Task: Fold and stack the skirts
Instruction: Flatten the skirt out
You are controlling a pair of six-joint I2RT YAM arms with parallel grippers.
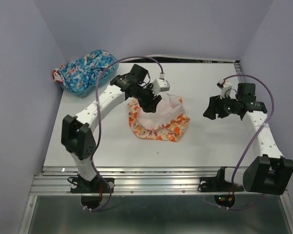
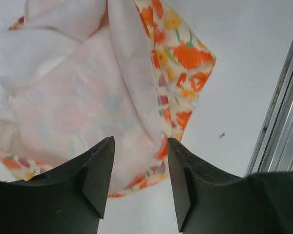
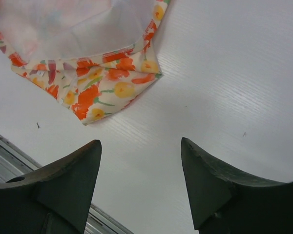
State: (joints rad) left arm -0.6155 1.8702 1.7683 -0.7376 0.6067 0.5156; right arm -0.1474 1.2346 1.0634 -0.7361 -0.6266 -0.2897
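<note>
The cream-yellow skirt (image 1: 158, 119) with orange-red flowers lies crumpled and inside out in the middle of the white table (image 1: 210, 146). It also shows in the left wrist view (image 2: 88, 97) and the right wrist view (image 3: 97, 83). My left gripper (image 1: 150, 103) hovers over its far left part, jaws open and empty (image 2: 140, 146). My right gripper (image 1: 211, 111) is open and empty (image 3: 140, 146), apart from the skirt on its left. The bright blue floral skirt (image 1: 85, 70) lies bunched at the far left corner.
The blue skirt sits in a translucent blue basket (image 1: 103, 81), its rim partly showing. A metal rail (image 1: 151, 181) runs along the table's near edge. Purple walls close in the left, right and back sides.
</note>
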